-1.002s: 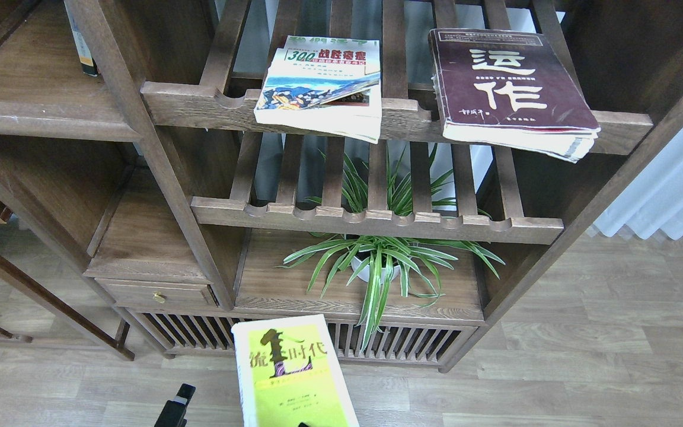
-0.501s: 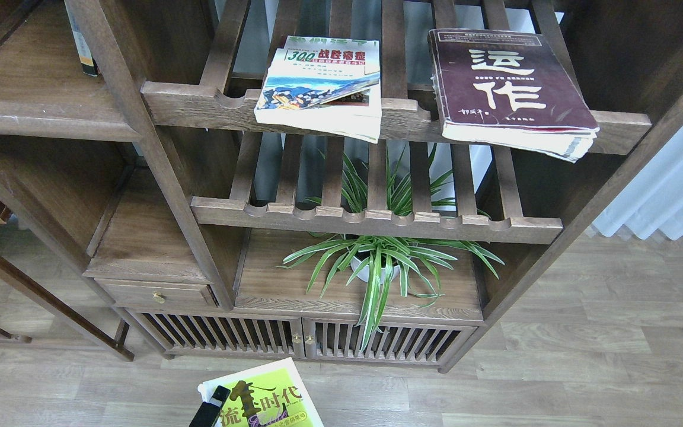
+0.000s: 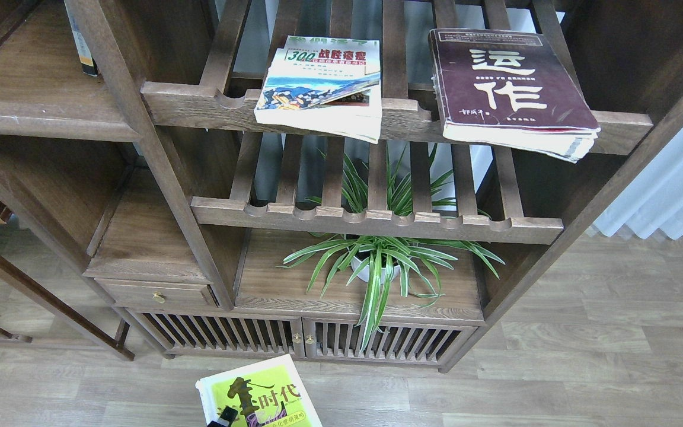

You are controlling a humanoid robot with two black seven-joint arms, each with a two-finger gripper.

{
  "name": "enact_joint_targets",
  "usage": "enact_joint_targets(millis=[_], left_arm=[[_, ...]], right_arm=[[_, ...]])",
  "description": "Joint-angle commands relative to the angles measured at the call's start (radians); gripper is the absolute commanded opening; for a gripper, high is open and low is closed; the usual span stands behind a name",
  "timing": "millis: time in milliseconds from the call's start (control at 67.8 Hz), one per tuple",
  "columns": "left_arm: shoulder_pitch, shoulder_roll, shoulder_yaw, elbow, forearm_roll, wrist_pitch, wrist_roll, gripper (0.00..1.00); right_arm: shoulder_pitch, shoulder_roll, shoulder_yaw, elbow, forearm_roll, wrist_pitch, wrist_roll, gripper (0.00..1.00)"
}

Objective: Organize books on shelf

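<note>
The thin yellow-green book [image 3: 258,394] is at the bottom edge of the view, low in front of the cabinet doors, tilted, with its lower part cut off. A small black tip of my left gripper [image 3: 222,422] overlaps the book's lower left corner; its fingers cannot be told apart. My right gripper is out of view. The white "300" book [image 3: 324,83] and the thick maroon book [image 3: 510,89] lie flat on the upper slatted rack, both overhanging its front rail. The solid board shelf [image 3: 33,101] is at the upper left.
A light blue-grey book spine [image 3: 83,53] with a dark lower end stands at the right end of the solid shelf. A potted spider plant [image 3: 377,261] sits on the lower board under a second slatted rack [image 3: 377,222]. A small drawer [image 3: 158,293] and slatted doors [image 3: 294,338] are below.
The yellow-green book has dropped lower and moved left toward the bottom edge. The black gripper tip moved right, onto the book's lower left corner. The other two books have not moved.
</note>
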Motion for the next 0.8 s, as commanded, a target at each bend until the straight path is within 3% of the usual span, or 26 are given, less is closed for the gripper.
enact_joint_targets(millis=[0, 781], left_arm=[[-0.001, 0.000, 0.011, 0.012, 0.000, 0.000, 0.003, 0.08], [0.015, 0.073, -0.012, 0.009, -0.003, 0.000, -0.003, 0.07]], right_arm=[[0.001, 0.001, 0.000, 0.002, 0.001, 0.001, 0.001, 0.03], [0.046, 0.001, 0.034, -0.064, 0.012, 0.001, 0.014, 0.06]])
